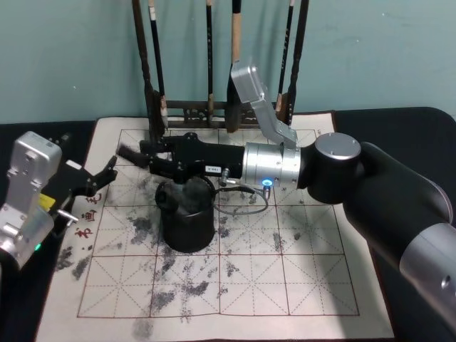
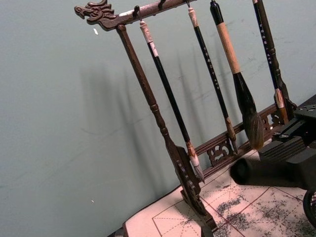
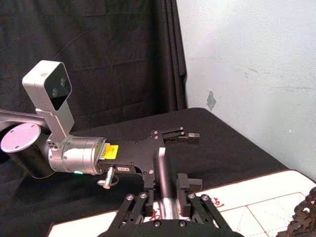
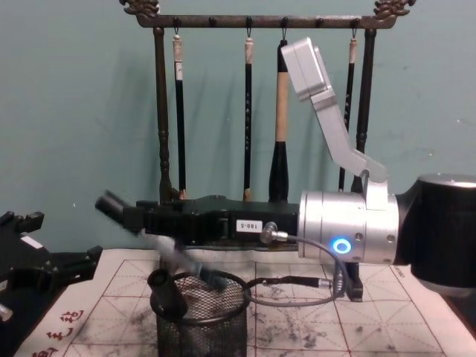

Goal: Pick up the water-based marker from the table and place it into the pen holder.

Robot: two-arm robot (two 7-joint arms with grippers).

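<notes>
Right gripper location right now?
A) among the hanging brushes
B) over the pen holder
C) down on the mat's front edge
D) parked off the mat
B: in the chest view the right gripper reaches across just above the rim of the pen holder, and the head view agrees.

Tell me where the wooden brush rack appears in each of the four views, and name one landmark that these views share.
Head view: brush rack at top centre, behind the right arm.
Left wrist view: it runs across the picture from upper left to lower right.
Right wrist view: a carved piece at the lower right corner.
Chest view: across the back, bar at the top.
Shared landmark: the red-grid felt mat under it.
</notes>
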